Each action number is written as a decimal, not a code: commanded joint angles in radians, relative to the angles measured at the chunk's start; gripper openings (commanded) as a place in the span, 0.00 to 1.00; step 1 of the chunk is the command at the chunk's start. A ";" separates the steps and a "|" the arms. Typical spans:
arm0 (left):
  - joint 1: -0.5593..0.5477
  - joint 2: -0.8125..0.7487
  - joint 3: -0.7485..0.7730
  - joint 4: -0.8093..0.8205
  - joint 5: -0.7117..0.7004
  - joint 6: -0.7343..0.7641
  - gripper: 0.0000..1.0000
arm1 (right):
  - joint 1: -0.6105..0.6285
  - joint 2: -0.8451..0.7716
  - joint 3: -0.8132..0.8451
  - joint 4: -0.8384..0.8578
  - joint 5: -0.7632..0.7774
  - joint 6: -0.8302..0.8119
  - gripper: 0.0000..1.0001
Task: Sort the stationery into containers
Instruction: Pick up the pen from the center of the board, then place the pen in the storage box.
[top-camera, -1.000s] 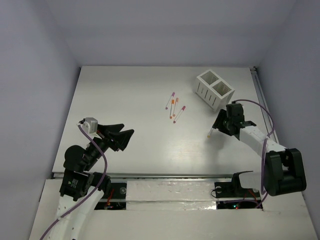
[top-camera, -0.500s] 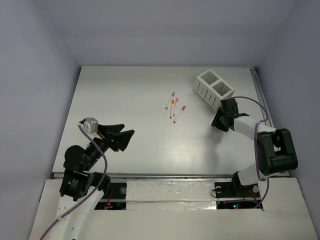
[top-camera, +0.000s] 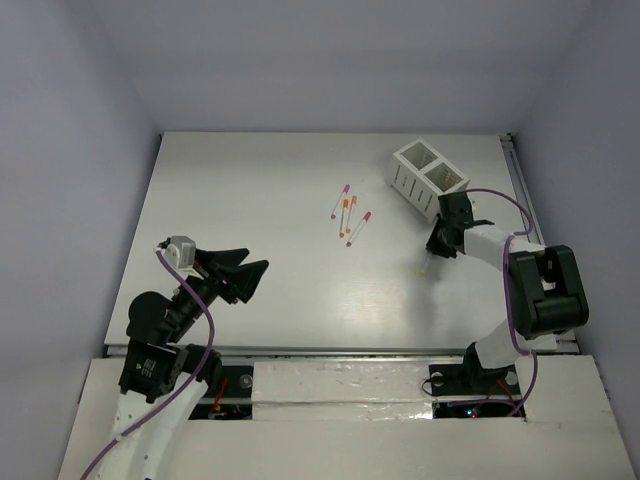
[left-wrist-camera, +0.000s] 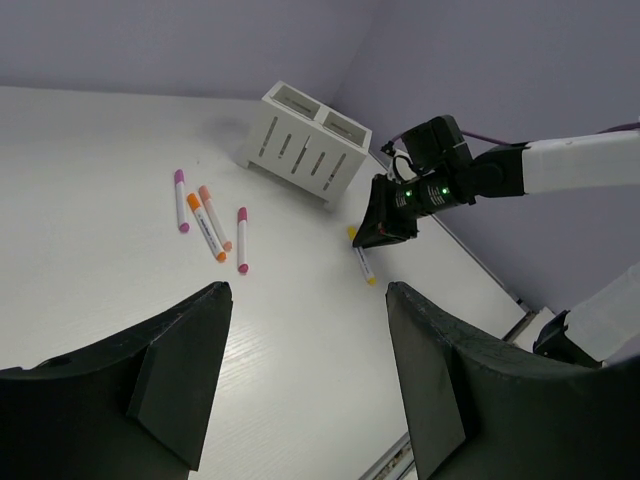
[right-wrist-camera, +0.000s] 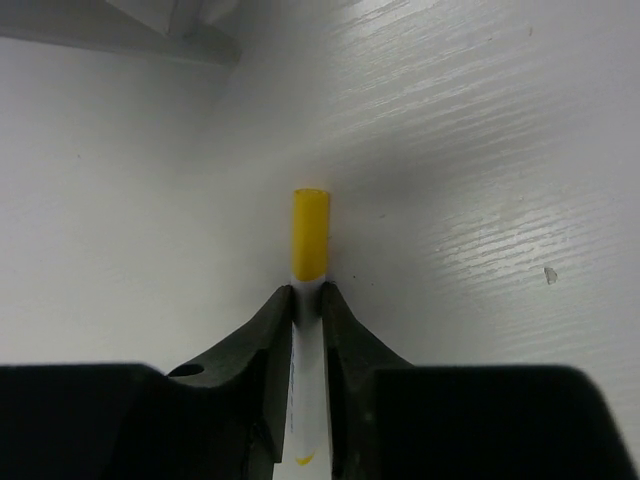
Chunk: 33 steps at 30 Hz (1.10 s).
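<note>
A white pen with a yellow cap (right-wrist-camera: 310, 235) lies on the table just in front of the containers, a white slatted box with two square compartments (top-camera: 430, 180). My right gripper (right-wrist-camera: 308, 292) is low over the table, its jaws shut on the pen's white barrel just behind the cap. From above, the pen's tip (top-camera: 423, 269) pokes out below that gripper (top-camera: 441, 243). Several more pens with purple, orange and pink caps (top-camera: 347, 214) lie in a loose group left of the box. My left gripper (left-wrist-camera: 308, 290) hangs open and empty over the near left of the table.
The table's right edge has a metal rail (top-camera: 519, 185) close behind the box. A purple cable (top-camera: 500, 205) loops over my right arm. Grey walls close in the table on three sides.
My right gripper has closed from wide open onto the yellow-capped pen while its arm folded in closer to the box. The left arm and the other pens have not moved.
</note>
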 joint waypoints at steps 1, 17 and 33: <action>0.004 -0.007 0.011 0.058 0.010 -0.001 0.60 | 0.009 0.017 0.008 0.008 0.008 -0.008 0.18; 0.004 0.036 0.013 0.068 0.044 0.008 0.61 | 0.081 -0.491 0.062 0.096 -0.044 0.003 0.09; -0.036 0.324 0.091 0.213 0.075 0.015 0.61 | 0.081 0.153 0.788 0.183 0.215 -0.246 0.09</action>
